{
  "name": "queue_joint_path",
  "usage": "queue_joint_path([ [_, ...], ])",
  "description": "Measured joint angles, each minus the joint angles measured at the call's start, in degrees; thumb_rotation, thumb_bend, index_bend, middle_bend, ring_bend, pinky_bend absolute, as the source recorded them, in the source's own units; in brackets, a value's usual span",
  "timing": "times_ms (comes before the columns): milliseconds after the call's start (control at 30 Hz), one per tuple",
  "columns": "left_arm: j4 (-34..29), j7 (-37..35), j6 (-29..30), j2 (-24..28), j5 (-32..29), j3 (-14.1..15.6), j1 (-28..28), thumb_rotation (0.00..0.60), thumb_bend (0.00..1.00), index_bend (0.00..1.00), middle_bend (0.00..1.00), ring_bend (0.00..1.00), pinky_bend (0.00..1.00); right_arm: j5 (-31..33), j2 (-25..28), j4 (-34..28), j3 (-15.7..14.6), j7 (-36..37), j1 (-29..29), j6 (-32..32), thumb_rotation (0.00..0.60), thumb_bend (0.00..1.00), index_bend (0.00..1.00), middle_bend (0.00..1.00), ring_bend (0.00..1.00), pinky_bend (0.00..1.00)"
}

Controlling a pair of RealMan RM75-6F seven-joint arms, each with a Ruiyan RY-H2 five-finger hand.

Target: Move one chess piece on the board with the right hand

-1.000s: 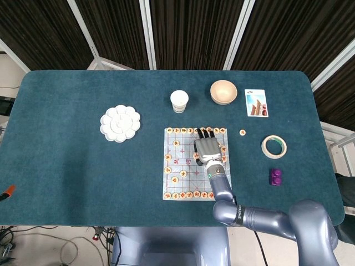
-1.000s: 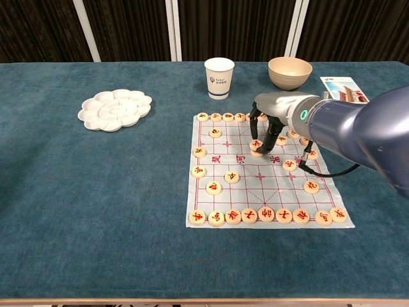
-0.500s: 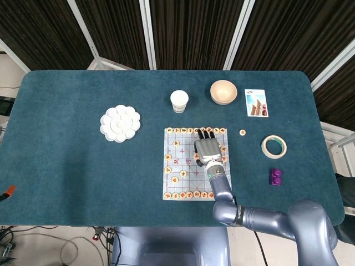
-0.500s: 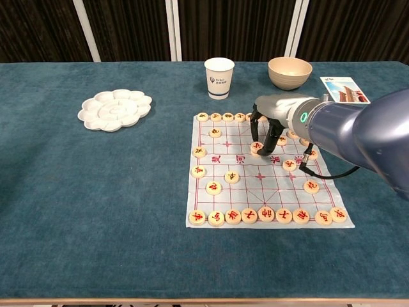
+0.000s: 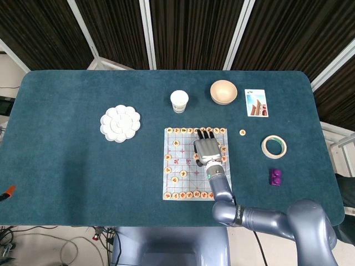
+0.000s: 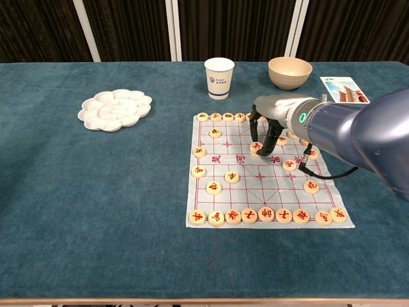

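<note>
right hand [image 6: 267, 125] over far half of board [image 6: 243, 198], fingers pointing down, tips around one chess piece [image 6: 256, 147] near river line. piece sits flat on board; cannot tell if fingertips pinch it or just bracket it. risks: neighbouring pieces just beside on right, fingers could nudge them out of place; thin board sheet could drag or wrinkle if tips press and slide; weak pinch could drop piece off its point. left hand not visible.

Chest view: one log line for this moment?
right hand: over board, fingertips around chess piece | grip: unclear | left hand: not in view | piece on board
</note>
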Motion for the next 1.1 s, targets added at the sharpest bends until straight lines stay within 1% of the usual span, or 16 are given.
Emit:
queue_joint_path([
  [500,0.0,-0.1,0.0,0.0,0.0,0.0,0.0,0.6,0.0,0.05,0.0,0.0,0.0,0.7,0.1,0.1,0.0,-0.4,0.1,-0.3,0.6,0.38,0.51,0.0,0.03,0.07],
  [700,0.0,0.0,0.0,0.0,-0.1,0.0,0.0,0.6,0.0,0.05,0.0,0.0,0.0,1.0,0.1,0.1,0.0,-0.6,0.3,-0.3,0.6,0.38,0.49,0.0,0.03,0.07],
  [833,0.1,0.0,-0.1,0.0,-0.2,-0.1,-0.1,0.6,0.0,0.05,0.0,0.0,0.0,1.1,0.1,0.1,0.1,-0.5,0.3,-0.2,0.6,0.38,0.46,0.0,0.03,0.07],
  [1100,0.0,0.1,-0.1,0.0,-0.2,0.0,-0.1,0.6,0.0,0.05,0.0,0.0,0.0,1.4,0.1,0.0,0.0,-0.9,0.4,-0.2,0.6,0.38,0.44,0.0,0.03,0.07],
])
